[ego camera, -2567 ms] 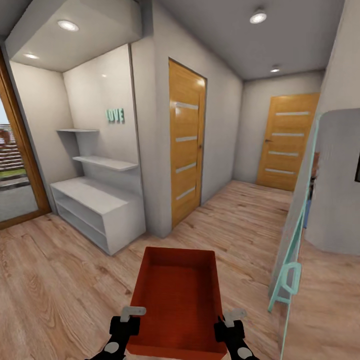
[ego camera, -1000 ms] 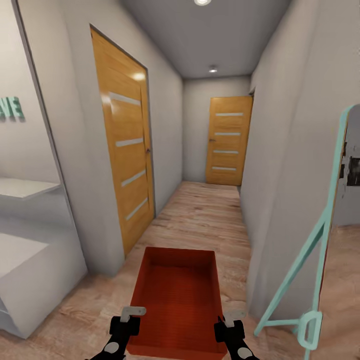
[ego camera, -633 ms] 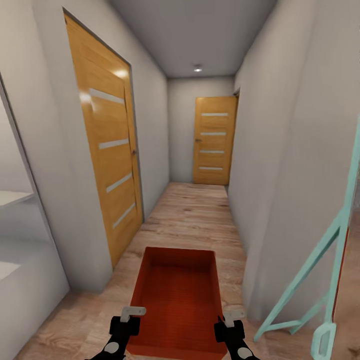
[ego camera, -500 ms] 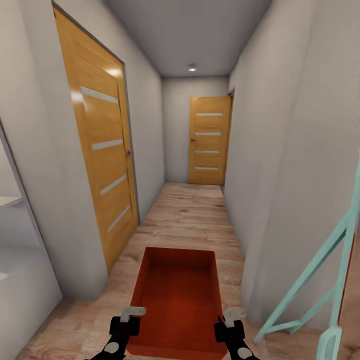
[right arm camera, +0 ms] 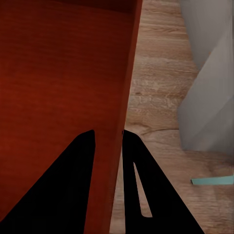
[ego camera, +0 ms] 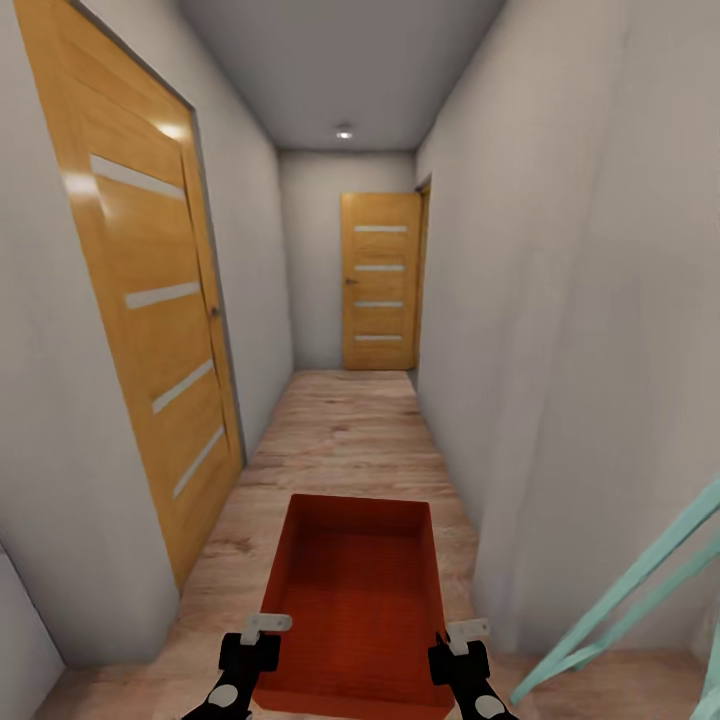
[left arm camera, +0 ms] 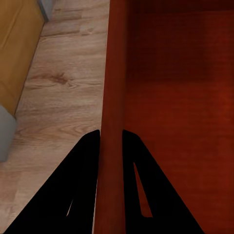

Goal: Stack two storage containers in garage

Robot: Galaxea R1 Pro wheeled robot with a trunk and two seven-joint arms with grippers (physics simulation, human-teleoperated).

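One storage container (ego camera: 355, 600), orange-red and open at the top, sits in front of me in my head view, carried between my two arms above a light wood plank floor (ego camera: 350, 440). It is empty inside. My left pincer (ego camera: 262, 632) is at its left wall near the corner closest to me, and my right pincer (ego camera: 460, 636) is at its right wall at the matching corner. Around me is a narrow corridor with grey-white walls. I count two orange-wood doors, each with four pale strips: one door (ego camera: 150, 320) close on my left and a second door (ego camera: 380, 283) at the far end of the corridor. One ceiling light (ego camera: 344, 132) glows above that far end. At my lower right stands a pale turquoise frame (ego camera: 630, 610), leaning.

In my left wrist view, the two fingers of my left pincer (left arm camera: 111, 146) straddle the container's thin wall (left arm camera: 113, 87), one outside and one inside, closed tight against it. The plank floor (left arm camera: 63, 87) lies beside the container, with the edge of the near door (left arm camera: 17, 44) beyond it.

In my right wrist view, my right pincer (right arm camera: 108, 146) clamps the opposite wall (right arm camera: 127, 78) in the same way, one finger on each face. The plank floor (right arm camera: 156, 97) shows past it, along with a grey wall corner (right arm camera: 207, 83) and a small strip of the turquoise frame (right arm camera: 212, 181).
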